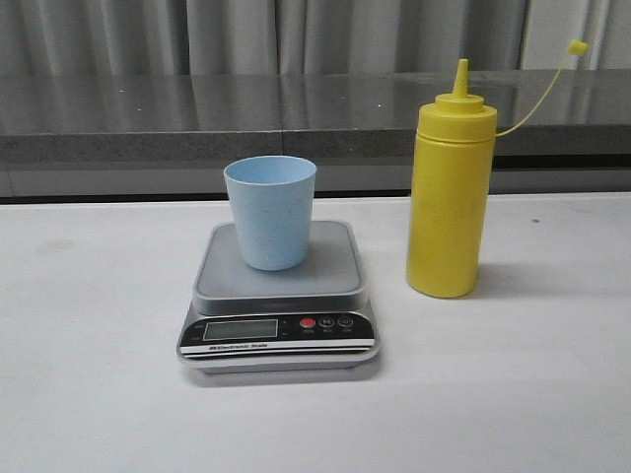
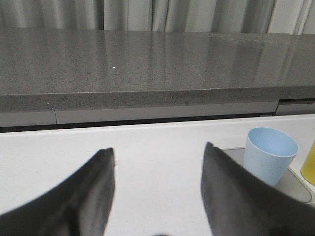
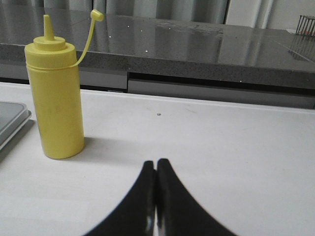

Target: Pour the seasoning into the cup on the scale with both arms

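The light blue cup point(image 1: 270, 212) stands upright on the grey scale point(image 1: 279, 296) in the middle of the table. The yellow seasoning bottle point(image 1: 450, 197) stands upright to the right of the scale, its small cap point(image 1: 578, 46) hanging off on its tether. No arm shows in the front view. In the left wrist view my left gripper point(image 2: 158, 150) is open and empty over bare table, with the cup point(image 2: 270, 155) off to one side. In the right wrist view my right gripper point(image 3: 156, 163) is shut and empty, with the bottle point(image 3: 54, 93) apart from it.
A white table point(image 1: 89, 394) holds everything. A grey stone ledge point(image 1: 148, 113) runs along the back with curtains behind it. The scale's black front panel has an LCD display point(image 1: 240, 330) and a red button point(image 1: 308, 322).
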You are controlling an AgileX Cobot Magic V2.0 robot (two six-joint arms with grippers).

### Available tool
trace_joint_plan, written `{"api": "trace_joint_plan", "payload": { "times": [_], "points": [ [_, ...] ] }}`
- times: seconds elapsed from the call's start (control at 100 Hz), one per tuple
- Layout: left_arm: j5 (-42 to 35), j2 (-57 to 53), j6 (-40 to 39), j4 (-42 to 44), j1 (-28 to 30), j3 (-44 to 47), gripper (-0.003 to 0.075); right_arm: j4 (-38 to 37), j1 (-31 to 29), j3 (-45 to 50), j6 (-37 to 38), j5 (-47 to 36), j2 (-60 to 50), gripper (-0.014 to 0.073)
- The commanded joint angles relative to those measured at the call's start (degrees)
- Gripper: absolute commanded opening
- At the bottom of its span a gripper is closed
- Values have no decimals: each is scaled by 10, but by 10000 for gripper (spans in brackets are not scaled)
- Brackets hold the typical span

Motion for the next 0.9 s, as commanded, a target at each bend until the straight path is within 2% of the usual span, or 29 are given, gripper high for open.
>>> {"api": "trace_joint_plan", "payload": {
  "times": [0.0, 0.16, 0.37, 0.61, 0.75, 0.89],
  "points": [
    [-44, 4, -3, -2, 1, -16, 225, -1, -3, -12, -2, -48, -12, -67],
    [-44, 4, -3, -2, 1, -16, -22, -1, -3, -12, -2, -48, -12, -67],
    [-44, 4, -2, -2, 1, -16, -20, -1, -3, -12, -2, -50, -12, -67],
    [-44, 4, -2, -2, 1, -16, -20, -1, -3, -19, -2, -163, -11, -67],
    [-44, 4, -2, -2, 1, -16, -20, 18, -3, -74, -2, -91, 12, -67],
    [-44, 4, -2, -2, 1, -16, -20, 74, -2, -151, -1, -7, 77, -67]
  ]
}}
